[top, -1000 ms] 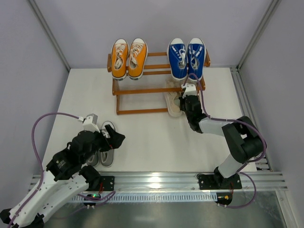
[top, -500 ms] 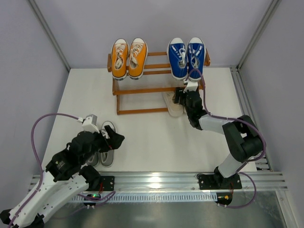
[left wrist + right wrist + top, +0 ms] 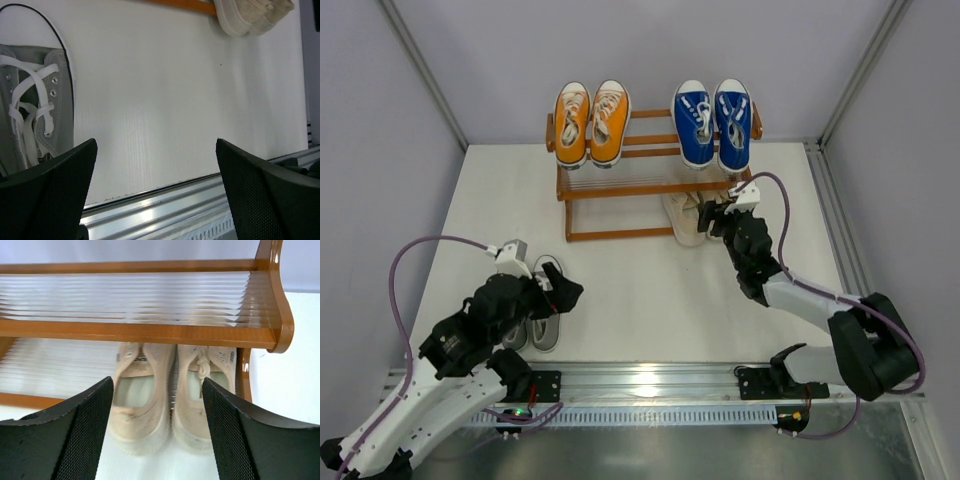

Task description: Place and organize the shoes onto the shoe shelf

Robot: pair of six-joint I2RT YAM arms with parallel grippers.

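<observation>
The shoe shelf [image 3: 620, 188] stands at the back of the white table. An orange pair [image 3: 590, 122] sits on its top tier at the left, a blue pair [image 3: 713, 122] at the right. The cream pair [image 3: 145, 405] rests side by side on the lower tier's right end, heels sticking out toward me. My right gripper [image 3: 157, 385] hovers open just in front of those heels, holding nothing. The grey pair [image 3: 544, 333] lies on the table at the near left, partly hidden under my left gripper [image 3: 555, 295]. That gripper is wide open above one grey shoe [image 3: 40, 110].
Grey walls with metal posts close in the table on three sides. An aluminium rail [image 3: 650, 380] carrying both arm bases runs along the near edge. A second rail [image 3: 835, 220] lines the right side. The shelf's right end post [image 3: 280, 315] is close to my right fingers.
My right gripper has opened, let go of the cream shoe and drawn back from the shelf; the shoe now lies beside its mate. The left arm has not moved.
</observation>
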